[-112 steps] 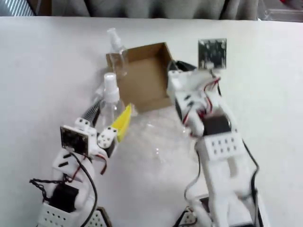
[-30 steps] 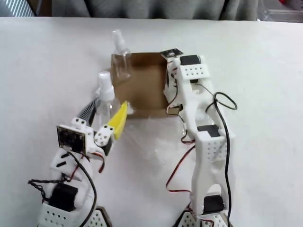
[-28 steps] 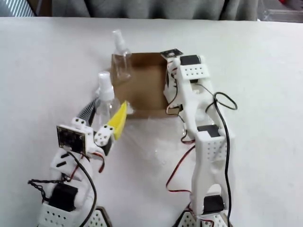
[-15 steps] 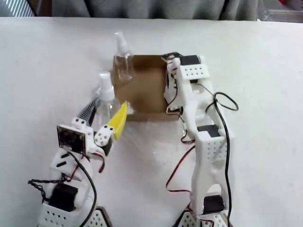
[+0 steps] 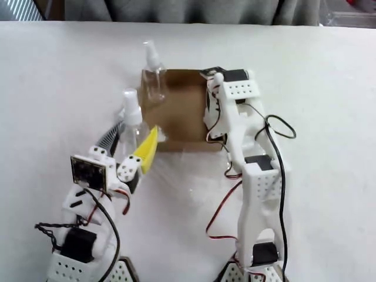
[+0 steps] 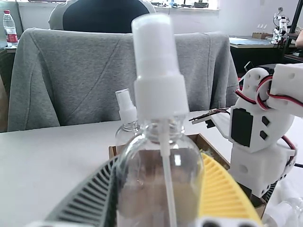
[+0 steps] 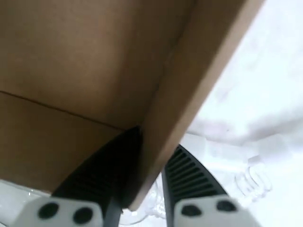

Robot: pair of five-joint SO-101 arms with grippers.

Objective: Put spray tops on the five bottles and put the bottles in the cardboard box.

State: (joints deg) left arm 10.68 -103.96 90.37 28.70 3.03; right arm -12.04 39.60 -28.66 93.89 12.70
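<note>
My left gripper [image 5: 137, 132] is shut on a clear bottle [image 5: 130, 120] that carries a white spray top [image 6: 158, 80], upright between the grey finger and the yellow finger [image 6: 222, 194], left of the cardboard box [image 5: 176, 111]. A second clear bottle [image 5: 151, 70] with a spray top stands at the box's far-left corner; I cannot tell whether it is inside. My right gripper [image 7: 151, 165] is shut on the box's right wall [image 7: 189, 85], one finger inside and one outside. In the high view that gripper [image 5: 210, 120] sits under the right arm's wrist.
Clear bottles without spray tops lie on the white table between the two arms, in front of the box, and also show beside the box wall [image 7: 246, 179]. A chair with a grey garment [image 6: 94, 80] stands behind the table's far edge.
The right arm came over and gripped the box's right wall. The box turned square and slid slightly right, the far bottle moving with it. The left arm held still.
</note>
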